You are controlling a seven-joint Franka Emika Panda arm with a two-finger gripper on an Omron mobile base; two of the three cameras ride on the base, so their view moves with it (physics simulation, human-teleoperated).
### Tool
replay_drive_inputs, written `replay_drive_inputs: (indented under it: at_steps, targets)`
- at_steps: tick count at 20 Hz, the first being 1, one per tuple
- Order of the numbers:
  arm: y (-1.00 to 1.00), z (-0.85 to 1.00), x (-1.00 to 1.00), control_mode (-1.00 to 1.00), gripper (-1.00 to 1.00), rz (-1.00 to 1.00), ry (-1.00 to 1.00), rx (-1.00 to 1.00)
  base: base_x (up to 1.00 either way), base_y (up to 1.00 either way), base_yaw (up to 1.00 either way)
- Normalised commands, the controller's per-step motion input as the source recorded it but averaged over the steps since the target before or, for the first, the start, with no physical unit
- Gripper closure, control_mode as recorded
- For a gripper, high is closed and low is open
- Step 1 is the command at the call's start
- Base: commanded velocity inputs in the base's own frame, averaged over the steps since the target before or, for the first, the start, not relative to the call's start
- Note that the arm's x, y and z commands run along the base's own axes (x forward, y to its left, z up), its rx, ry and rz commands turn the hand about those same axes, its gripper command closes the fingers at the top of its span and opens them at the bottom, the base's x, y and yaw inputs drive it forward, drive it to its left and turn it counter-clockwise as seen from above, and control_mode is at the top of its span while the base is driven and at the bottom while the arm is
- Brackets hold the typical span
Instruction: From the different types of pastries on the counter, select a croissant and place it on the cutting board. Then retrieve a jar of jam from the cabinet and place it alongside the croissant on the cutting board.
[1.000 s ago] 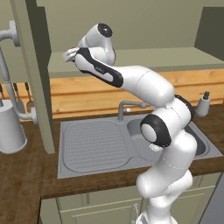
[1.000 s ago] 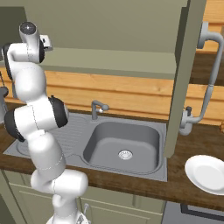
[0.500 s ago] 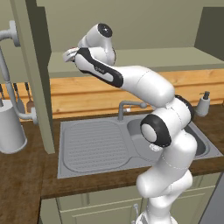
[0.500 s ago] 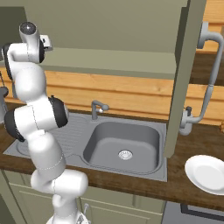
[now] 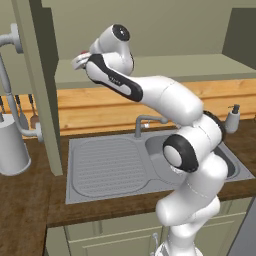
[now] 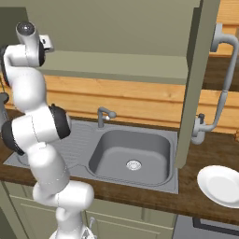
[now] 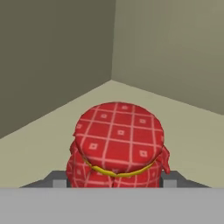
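Jam jar (image 7: 117,146) with a red checked cloth cover tied by a yellow band sits at the bottom centre of the hand view, held between the fingers just above the pale shelf (image 7: 183,131) inside the cabinet, with the cabinet's back corner meeting behind it near the upper middle of the frame. The hand (image 7: 116,180) has a dark finger tip on each side of the jar, at the lower left and lower right of it, close against the cloth, holding the jar. In the left base view the white arm rises from the lower right and reaches up to the upper left, its hand at the cabinet shelf (image 5: 165,67), where a small patch of red shows beside the wrist. Below, in the middle of that frame, a grey sink (image 5: 110,165) with a tap (image 5: 145,122) is set into the dark wooden worktop (image 5: 25,210); a grey canister (image 5: 12,145) is at the left edge and a soap bottle (image 5: 231,118) at the right. In the right base view a white plate (image 6: 219,184) lies on the worktop at the lower right
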Motion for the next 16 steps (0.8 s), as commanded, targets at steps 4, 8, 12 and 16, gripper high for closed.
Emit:
replay_drive_inputs:
  at_steps: [4, 8, 12, 16]
  targets:
    - [-0.18, 0.19, -0.60, -1.00, 1.00, 0.00, -0.25, 0.00, 0.00, 0.00, 0.00]
    - [-0.40, 0.23, -0.51, -1.00, 1.00, -0.02, -0.16, 0.06, 0.00, 0.00, 0.00]
    - [-0.51, 0.04, -0.75, -1.00, 1.00, -0.03, -0.07, 0.08, 0.00, 0.00, 0.00]
    - [-0.48, 0.01, -0.81, -1.00, 1.00, -0.05, -0.02, 0.07, 0.00, 0.00, 0.00]
